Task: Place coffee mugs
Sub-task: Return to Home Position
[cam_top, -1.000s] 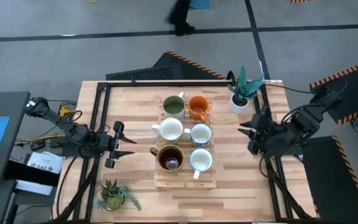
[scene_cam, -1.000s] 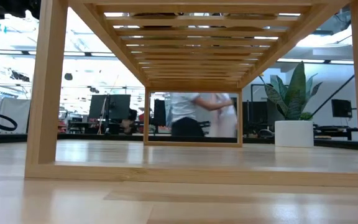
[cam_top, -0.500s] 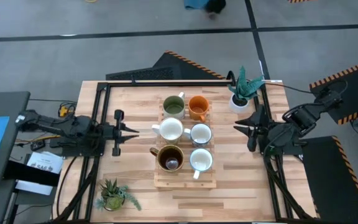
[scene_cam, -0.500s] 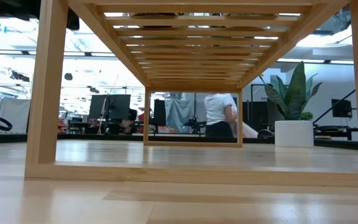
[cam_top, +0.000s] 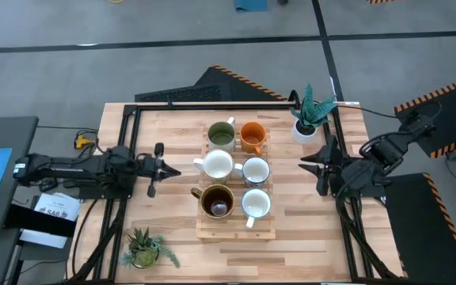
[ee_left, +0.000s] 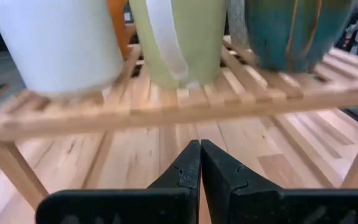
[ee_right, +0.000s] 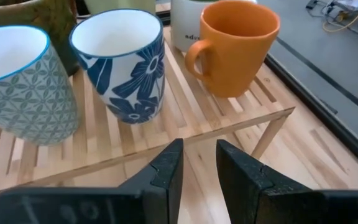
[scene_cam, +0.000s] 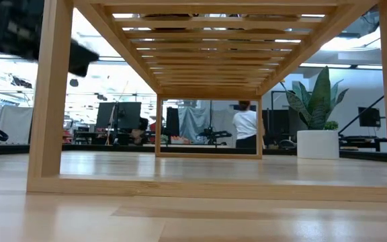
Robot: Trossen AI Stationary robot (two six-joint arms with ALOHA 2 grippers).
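Six coffee mugs stand on a slatted wooden rack (cam_top: 236,229) mid-table: olive-green (cam_top: 222,136), orange (cam_top: 252,136), white (cam_top: 218,166), pale patterned (cam_top: 256,170), dark brown (cam_top: 217,201) and white (cam_top: 256,203). My left gripper (cam_top: 174,170) hangs left of the rack and points level at it. Its fingers are shut on nothing (ee_left: 200,152). My right gripper (cam_top: 305,166) is right of the rack and aimed at it. It is open (ee_right: 199,152) and empty, facing the orange mug (ee_right: 235,46) and a blue-flowered mug (ee_right: 123,62).
A white pot with a teal plant (cam_top: 309,119) stands at the far right of the table. A small spiky green plant (cam_top: 143,249) sits at the near left. A black frame (cam_top: 212,104) runs along the table's edges. A person (scene_cam: 246,128) stands in the room behind.
My left gripper has turned slightly, still pointing toward the rack, moving toward the table's right, and its fingers have shut from wide open. The mugs have not moved.
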